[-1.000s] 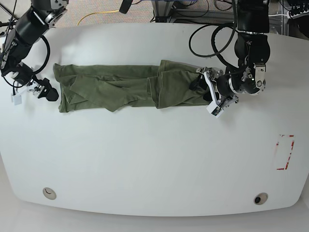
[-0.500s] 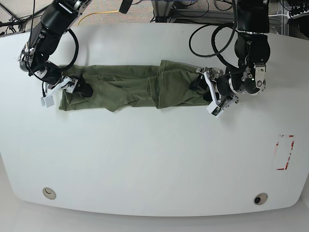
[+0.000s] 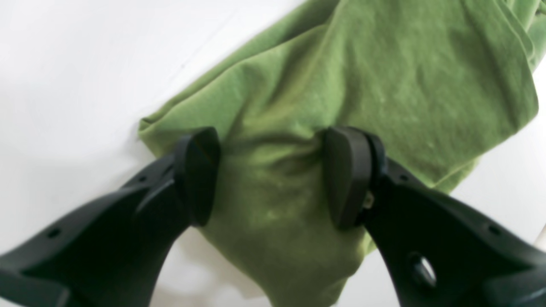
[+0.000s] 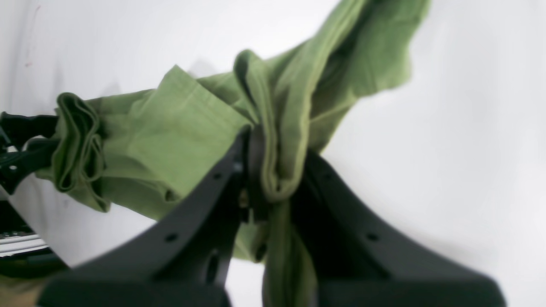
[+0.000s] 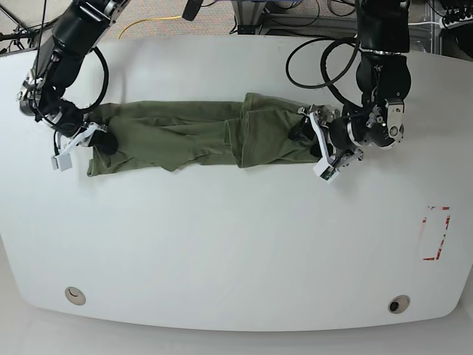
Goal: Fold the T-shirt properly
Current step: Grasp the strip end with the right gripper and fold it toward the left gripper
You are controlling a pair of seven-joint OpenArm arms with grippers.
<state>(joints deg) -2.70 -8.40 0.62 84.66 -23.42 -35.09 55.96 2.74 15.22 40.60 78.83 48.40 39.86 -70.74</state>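
The olive-green T-shirt lies as a long wrinkled band across the back half of the white table. At its left end in the base view, my right gripper is shut on a bunched fold. The right wrist view shows that fold of the T-shirt pinched in the right gripper and raised off the table. At the band's other end my left gripper stands open. In the left wrist view its fingertips rest apart on the T-shirt, with a thick bunch of cloth between them.
Black cables loop over the table's back right beside the left arm. A red-marked rectangle sits near the right edge. Two round fittings sit near the front edge. A yellow cable lies on the floor behind.
My right gripper moved from beyond the shirt's left end onto the cloth, closed on it and drew that end slightly left. The left gripper stayed put with its jaws apart.
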